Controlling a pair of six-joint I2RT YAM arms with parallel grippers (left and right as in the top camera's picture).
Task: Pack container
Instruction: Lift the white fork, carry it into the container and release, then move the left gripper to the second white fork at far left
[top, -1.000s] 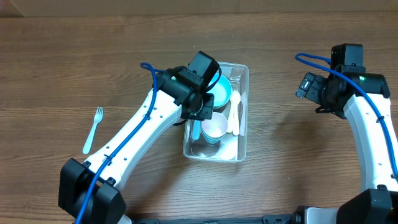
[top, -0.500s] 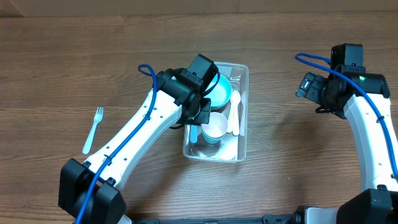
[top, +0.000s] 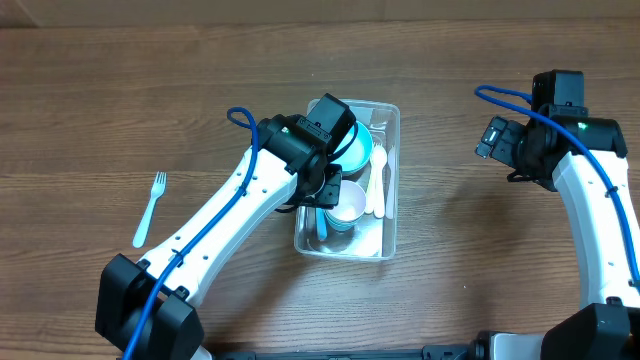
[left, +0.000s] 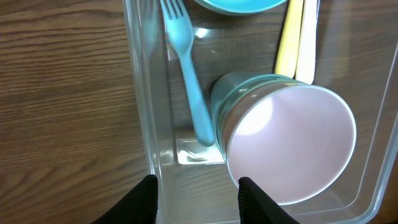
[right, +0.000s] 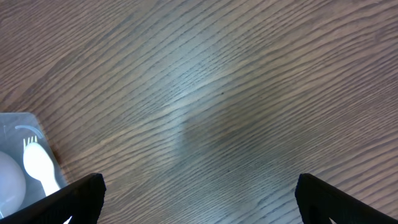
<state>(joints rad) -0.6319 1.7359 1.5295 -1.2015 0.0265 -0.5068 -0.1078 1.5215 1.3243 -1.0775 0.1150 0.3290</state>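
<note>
Hovering over the container (top: 372, 238) at mid-surface, my left hand (left: 198, 186) was partly open and empty, the teal fork (left: 186, 81) lying loose inside. The white fork (top: 150, 208) lay well off to its left on the surface (top: 80, 100), nearest that arm.

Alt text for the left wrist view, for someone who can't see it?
A teal fork lies inside the clear container along its wall, beside a teal cup with a pale inside. The left gripper hangs above, open and empty; a teal bowl shows at the top edge.
</note>
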